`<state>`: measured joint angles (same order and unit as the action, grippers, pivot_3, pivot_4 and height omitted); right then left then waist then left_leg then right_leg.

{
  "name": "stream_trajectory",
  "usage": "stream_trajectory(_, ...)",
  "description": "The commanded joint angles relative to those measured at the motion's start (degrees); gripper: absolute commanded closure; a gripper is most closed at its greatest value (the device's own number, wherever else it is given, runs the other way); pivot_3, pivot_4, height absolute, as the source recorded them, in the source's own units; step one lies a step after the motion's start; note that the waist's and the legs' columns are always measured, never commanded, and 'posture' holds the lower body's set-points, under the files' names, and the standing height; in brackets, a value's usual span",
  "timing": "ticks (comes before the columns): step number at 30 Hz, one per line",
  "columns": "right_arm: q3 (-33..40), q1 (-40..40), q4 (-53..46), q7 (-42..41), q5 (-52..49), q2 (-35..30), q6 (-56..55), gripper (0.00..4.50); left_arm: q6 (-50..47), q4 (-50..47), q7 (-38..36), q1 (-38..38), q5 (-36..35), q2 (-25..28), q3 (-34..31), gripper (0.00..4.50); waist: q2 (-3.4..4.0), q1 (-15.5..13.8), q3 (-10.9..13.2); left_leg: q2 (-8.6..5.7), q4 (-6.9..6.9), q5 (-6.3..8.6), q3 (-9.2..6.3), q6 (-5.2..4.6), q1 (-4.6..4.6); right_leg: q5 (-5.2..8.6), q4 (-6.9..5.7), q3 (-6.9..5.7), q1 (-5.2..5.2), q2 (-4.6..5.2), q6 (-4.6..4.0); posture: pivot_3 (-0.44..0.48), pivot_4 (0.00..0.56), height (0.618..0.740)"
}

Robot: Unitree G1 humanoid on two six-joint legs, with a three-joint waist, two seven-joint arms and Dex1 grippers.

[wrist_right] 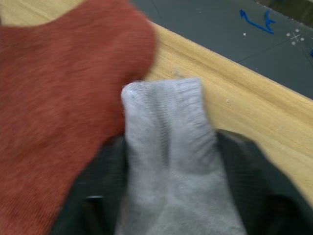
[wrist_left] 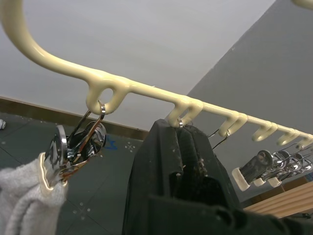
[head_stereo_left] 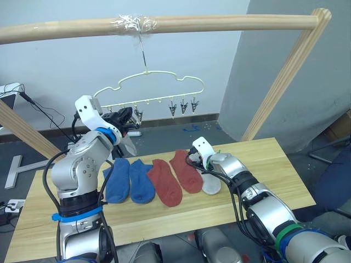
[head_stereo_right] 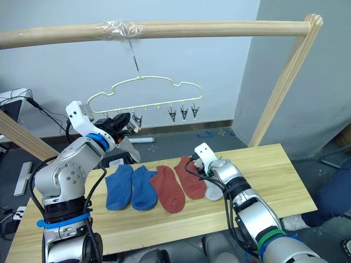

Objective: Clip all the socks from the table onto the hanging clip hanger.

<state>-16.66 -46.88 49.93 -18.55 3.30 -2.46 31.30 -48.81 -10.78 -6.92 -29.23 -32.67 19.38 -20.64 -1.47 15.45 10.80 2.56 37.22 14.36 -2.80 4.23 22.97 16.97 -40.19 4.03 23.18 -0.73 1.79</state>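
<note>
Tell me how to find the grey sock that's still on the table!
Find the long wooden table and its row of socks. Past two blue and two rust-red ones, the grey sock lies last, by the right gripper. It is the palest in the row.

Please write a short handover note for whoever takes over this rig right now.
Left tool: raised at the clips of the cloud-shaped cream wire clip hanger; grip unclear.
Right tool: closing on a light grey fabric sock lying on the light wooden plank table.
Done: a second light grey sock hangs from an end clip.
Left: the sock being gripped, two blue socks and two rust-red socks, side by side on the table.
</note>
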Motion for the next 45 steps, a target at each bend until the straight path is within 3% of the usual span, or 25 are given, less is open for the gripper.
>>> stream_trajectory(1,1.28,-0.05,0.31,0.49,0.84,-0.1,-0.04,3.16,0.33,-3.2,-0.55,-0.9,-1.14,0.88,-0.4,4.5,0.0,0.0,0.0,0.0,0.0,0.0,0.0,0.0,0.0,0.0,0.0,0.0,0.0,0.0,0.0,-0.258,0.149,0.74)
stream_trajectory(5,1.78,-0.1,-0.17,0.19,0.99,-0.1,0.45,4.46,0.41,-3.28,-0.65,-0.56,-1.06,0.79,-0.19,4.5,0.0,0.03,0.0,0.0,0.0,0.0,0.0,0.0,0.0,0.0,0.0,0.0,0.0,0.0,0.0,-0.259,0.148,0.74)
stream_trajectory(13,1.43,1.09,-3.89,-2.06,0.81,0.06,3.64,4.46,0.54,-3.47,-0.8,-0.22,-1.03,0.65,0.02,4.5,0.0,0.03,0.0,0.0,0.0,0.0,-0.01,0.0,0.0,0.0,-0.01,-0.01,0.0,0.0,0.0,-0.259,0.149,0.74)
stream_trajectory(24,-1.47,6.89,-32.05,-9.51,0.53,-7.9,19.42,4.46,-0.03,-3.94,-1.48,0.39,-1.62,1.1,-0.25,4.5,0.0,-0.79,0.0,0.01,0.03,0.0,-0.01,0.0,-0.02,0.0,-0.05,0.0,0.0,-0.03,0.0,-0.261,0.149,0.74)
stream_trajectory(32,-0.17,6.11,-45.87,-13.07,-4.74,-6.18,26.29,4.46,-2.13,-4.09,-1.8,0.2,-4.15,0.9,-0.84,4.5,0.0,-0.85,0.0,0.01,0.06,0.0,-0.04,0.0,-0.02,0.0,-0.11,0.01,0.01,-0.07,0.0,-0.267,0.151,0.74)
stream_trajectory(38,1.36,1.87,-47.07,-12.51,-9.05,0.17,26.41,4.46,-5.44,-3.5,-0.64,-1.35,-8.28,0.73,-2.99,4.5,0.0,-0.66,0.0,0.03,0.07,0.0,-0.08,0.0,-0.03,0.0,-0.15,-0.02,0.02,-0.08,0.0,-0.271,0.152,0.74)
stream_trajectory(45,0.01,-2.75,-39.57,-10.88,-9.46,6.1,21.15,4.46,-7.66,-2.44,1.69,-3.23,-12.24,0.18,-6.36,4.5,0.0,-0.94,0.0,0.01,0.07,0.0,-0.09,0.0,0.0,0.0,-0.11,-0.04,0.02,-0.05,0.0,-0.26,0.15,0.74)
